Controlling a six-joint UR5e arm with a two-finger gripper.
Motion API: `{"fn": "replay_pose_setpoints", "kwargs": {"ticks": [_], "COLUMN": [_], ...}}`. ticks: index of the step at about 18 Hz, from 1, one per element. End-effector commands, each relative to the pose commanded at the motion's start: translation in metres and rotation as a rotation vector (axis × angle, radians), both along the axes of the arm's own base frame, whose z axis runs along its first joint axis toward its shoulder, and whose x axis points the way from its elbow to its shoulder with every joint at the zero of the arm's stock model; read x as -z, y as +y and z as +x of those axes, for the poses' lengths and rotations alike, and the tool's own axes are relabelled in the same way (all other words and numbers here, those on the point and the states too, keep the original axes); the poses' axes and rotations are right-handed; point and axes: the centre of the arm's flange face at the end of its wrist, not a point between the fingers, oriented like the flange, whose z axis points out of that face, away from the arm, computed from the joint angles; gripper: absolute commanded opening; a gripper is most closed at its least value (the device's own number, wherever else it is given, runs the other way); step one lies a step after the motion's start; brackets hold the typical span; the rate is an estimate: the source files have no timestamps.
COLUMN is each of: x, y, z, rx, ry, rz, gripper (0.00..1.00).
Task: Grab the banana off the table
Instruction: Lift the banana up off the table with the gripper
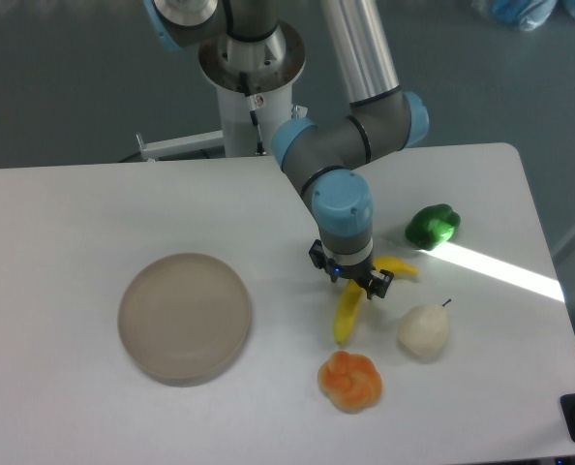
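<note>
Right of frame centre on the table (94, 203), the gripper (352, 278) straddles the banana's (348, 312) bend, jaw spacing unclear; toy looks light, stiff and slick, so mid-body across the narrow width seems the best hold.

Gripper (357, 281): low over banana's (348, 312) middle bend, finger state unclear.
Banana: flat on table (75, 223).
Nearby: pale fruit (424, 330), orange fruit (350, 380), plate (184, 317).
</note>
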Motion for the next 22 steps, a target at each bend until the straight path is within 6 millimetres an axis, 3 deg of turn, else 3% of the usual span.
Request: {"fn": "replay_pose_setpoints", "kwargs": {"ticks": [4, 11, 18, 22], "x": [-0.005, -0.024, -0.103, -0.137], "y": [0.0, -0.003, -0.024, -0.035], "z": [-0.007, -0.017, -0.05, -0.076], "rx": [0.008, 0.032, 0.042, 0.087], "ry": [0.006, 0.032, 0.112, 0.131], "rz": [0.008, 0.017, 0.08, 0.082], "gripper": [0.37, 0.36, 0.37, 0.37]}}
